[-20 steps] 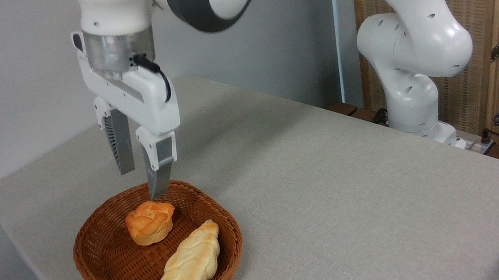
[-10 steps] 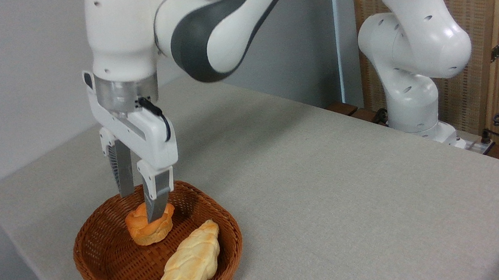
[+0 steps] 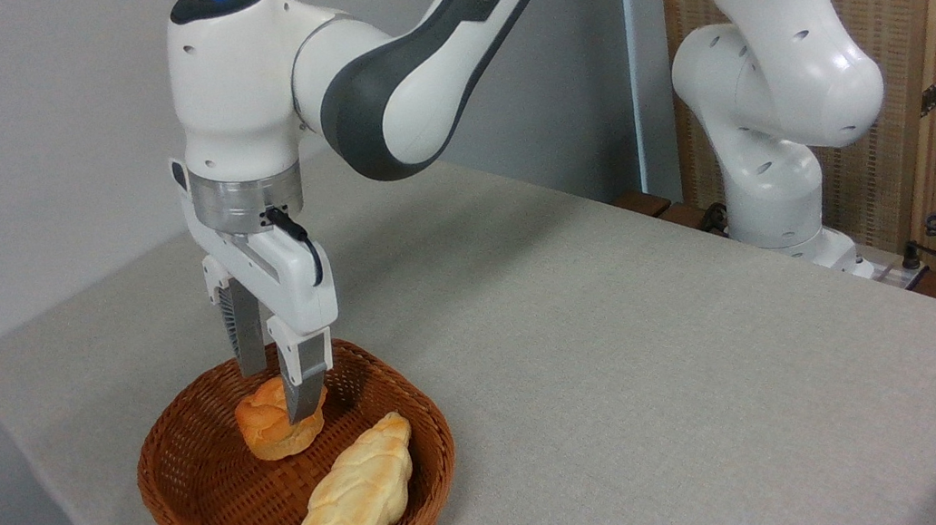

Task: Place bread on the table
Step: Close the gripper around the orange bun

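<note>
Small round orange-golden bun with a swirled top and paler base [image 3: 269,423], sitting in the far left part of a brown woven wicker basket [image 3: 192,512] near the left front edge of a large desk covered in light grey-beige cloth [image 3: 627,350]. Beside it in the same basket, nearer the camera and not touching, a longer pale yellow braided loaf [image 3: 355,498].

White robot arm's two-finger pincer [image 3: 285,396] lowered straight down over the bun, one dark finger [image 3: 303,386] across its right front face, the other behind its top. Jaws still fully open and straddling it; not yet closing on it.

Likely light and easy to carry. Probably soft and springy if real bread, so prone to denting under a hard squeeze; if a moulded replica, stiffer and perhaps slick. Best hold judged to be across the widest middle, low on the flanks, below the rounded top where fingers could slide off. Basket wall close behind, so a straight vertical lift looks safest.
</note>
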### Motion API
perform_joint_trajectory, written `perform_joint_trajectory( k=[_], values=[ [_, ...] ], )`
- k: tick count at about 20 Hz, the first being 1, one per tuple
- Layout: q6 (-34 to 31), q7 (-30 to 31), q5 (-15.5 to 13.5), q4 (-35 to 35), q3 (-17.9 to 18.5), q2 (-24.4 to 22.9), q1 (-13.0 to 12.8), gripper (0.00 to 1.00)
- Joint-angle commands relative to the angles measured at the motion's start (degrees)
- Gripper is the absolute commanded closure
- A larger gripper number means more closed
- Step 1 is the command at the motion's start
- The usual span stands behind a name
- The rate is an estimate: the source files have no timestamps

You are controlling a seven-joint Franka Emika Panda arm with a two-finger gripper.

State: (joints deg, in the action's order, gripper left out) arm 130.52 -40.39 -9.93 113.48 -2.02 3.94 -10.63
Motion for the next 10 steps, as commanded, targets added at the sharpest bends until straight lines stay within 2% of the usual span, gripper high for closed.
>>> perform_joint_trajectory(
  k=[1, 10],
  values=[
    [2.6, -0.6, -0.6, 0.8, 0.1, 0.2, -0.2, 0.00],
    [3.6, -1.8, -0.4, 1.6, -0.3, 0.7, -0.2, 0.00]
  ],
)
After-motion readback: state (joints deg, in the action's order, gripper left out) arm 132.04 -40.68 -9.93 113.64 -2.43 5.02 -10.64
